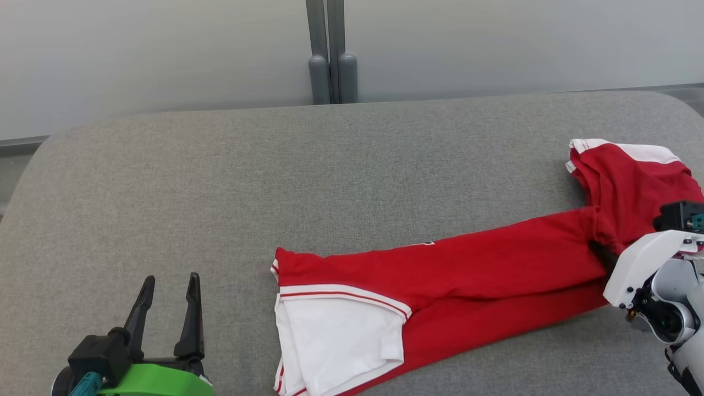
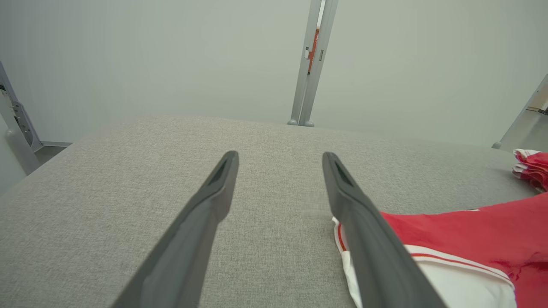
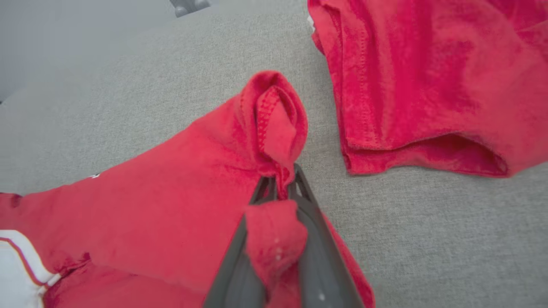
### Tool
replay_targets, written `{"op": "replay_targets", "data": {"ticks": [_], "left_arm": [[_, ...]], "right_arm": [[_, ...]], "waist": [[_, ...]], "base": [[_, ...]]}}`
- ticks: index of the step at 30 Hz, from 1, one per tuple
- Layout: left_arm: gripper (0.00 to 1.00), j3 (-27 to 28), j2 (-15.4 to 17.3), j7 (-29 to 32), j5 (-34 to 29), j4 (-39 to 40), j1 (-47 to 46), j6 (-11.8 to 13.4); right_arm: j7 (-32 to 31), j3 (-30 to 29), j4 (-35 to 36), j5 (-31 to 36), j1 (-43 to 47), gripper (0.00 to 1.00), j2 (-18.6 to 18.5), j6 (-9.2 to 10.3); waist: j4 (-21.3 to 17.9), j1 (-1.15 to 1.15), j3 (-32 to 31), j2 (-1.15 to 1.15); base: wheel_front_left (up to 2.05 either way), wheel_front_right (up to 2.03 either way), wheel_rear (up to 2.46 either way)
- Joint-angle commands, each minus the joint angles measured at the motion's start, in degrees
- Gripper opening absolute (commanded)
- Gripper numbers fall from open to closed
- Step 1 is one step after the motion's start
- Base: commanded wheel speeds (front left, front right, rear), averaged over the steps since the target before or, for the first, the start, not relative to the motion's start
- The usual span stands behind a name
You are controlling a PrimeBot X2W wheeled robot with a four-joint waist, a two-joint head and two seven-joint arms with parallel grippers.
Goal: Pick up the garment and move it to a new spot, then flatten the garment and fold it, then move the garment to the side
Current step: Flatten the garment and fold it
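One soft red fabric garment (image 1: 467, 269) with white panels and red-striped white trim lies stretched across the grey woven upholstered surface (image 1: 275, 181). Its long red body runs from the right gripper (image 1: 602, 254) across to a white-panelled end that lies just to the right of the left gripper (image 1: 170, 286).

The right gripper (image 3: 280, 184) has its two dark fingers pressed together on a bunched fold of the garment (image 3: 171, 205). In the right wrist view a ridge of hemmed red cloth stands up just past the fingertips, and another lump of cloth sits between the fingers nearer the camera. Beyond this gripper and to its right in that view, a second, folded red garment lies flat on the surface with a stitched hem and an open edge facing the fingers. The head view shows that garment with a white band along its far side.

The left gripper (image 2: 280, 160) has its fingers spread wide with nothing between them, over bare grey surface (image 2: 128, 179). The garment's (image 2: 462, 231) trimmed corner lies beside and partly behind its right finger. Whether the fingertips touch the surface cannot be told.

Far ahead of both grippers, past the surface's far edge, twin grey metal posts (image 1: 331, 55) stand against a pale wall (image 1: 137, 55).
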State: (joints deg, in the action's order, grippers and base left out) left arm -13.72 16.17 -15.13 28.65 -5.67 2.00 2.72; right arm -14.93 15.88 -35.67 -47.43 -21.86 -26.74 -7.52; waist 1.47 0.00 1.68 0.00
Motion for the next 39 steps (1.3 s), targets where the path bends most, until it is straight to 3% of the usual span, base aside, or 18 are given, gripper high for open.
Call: {"op": "replay_targets", "data": {"ticks": [1,9,15,20,25,37,38,39], "left_arm": [[1.0,0.16,-0.21,0.01,-0.23,-0.11,0.78,-0.31],[1.0,0.21,-0.76,0.01,-0.56,-1.27,1.21,-0.69],[1.0,-0.17,-0.65,0.17,-0.52,-2.14,0.2,-0.99],[1.0,-0.72,-0.88,0.25,-0.51,-2.85,-0.92,-1.33],[1.0,-1.49,-1.32,0.41,-0.51,-3.54,-1.84,-1.57],[1.0,-1.61,-2.0,0.09,-0.38,-5.2,-3.09,-2.18],[1.0,-1.59,-2.01,0.07,-0.37,-5.32,-3.15,-2.15],[1.0,-1.55,-2.0,0.06,-0.32,-5.53,-3.26,-2.18]], "right_arm": [[-0.43,-0.2,2.17,-0.75,0.1,0.0,0.02,0.05],[-2.21,0.56,19.23,-8.14,5.64,0.0,3.29,0.04],[-3.44,3.76,27.61,-12.73,8.63,0.0,9.12,0.04],[-1.49,7.19,23.21,-10.38,6.78,0.0,15.36,0.02],[0.09,10.28,16.97,-9.62,5.01,0.0,19.32,0.03],[6.06,15.67,4.48,-10.26,-0.33,0.0,22.54,0.03],[6.55,16.09,3.62,-10.0,-0.68,0.05,22.66,0.03],[7.08,16.61,2.69,-10.16,-1.1,0.36,22.87,0.03]], "waist": [[-0.02,0.0,-0.37,0.0],[2.98,0.0,-1.36,0.0],[7.67,0.0,-1.05,0.0],[11.9,0.0,-0.19,0.0],[15.22,0.0,0.78,0.0],[16.87,0.0,2.0,0.0],[16.75,0.0,2.03,0.0],[16.58,0.0,2.07,0.0]], "base": [[0.0,0.0,0.0],[0.0,0.0,0.0],[0.0,0.0,0.0],[0.0,0.0,0.0],[0.0,0.0,0.0],[0.0,0.0,0.0],[0.0,0.0,0.0],[0.0,0.0,0.0]]}}
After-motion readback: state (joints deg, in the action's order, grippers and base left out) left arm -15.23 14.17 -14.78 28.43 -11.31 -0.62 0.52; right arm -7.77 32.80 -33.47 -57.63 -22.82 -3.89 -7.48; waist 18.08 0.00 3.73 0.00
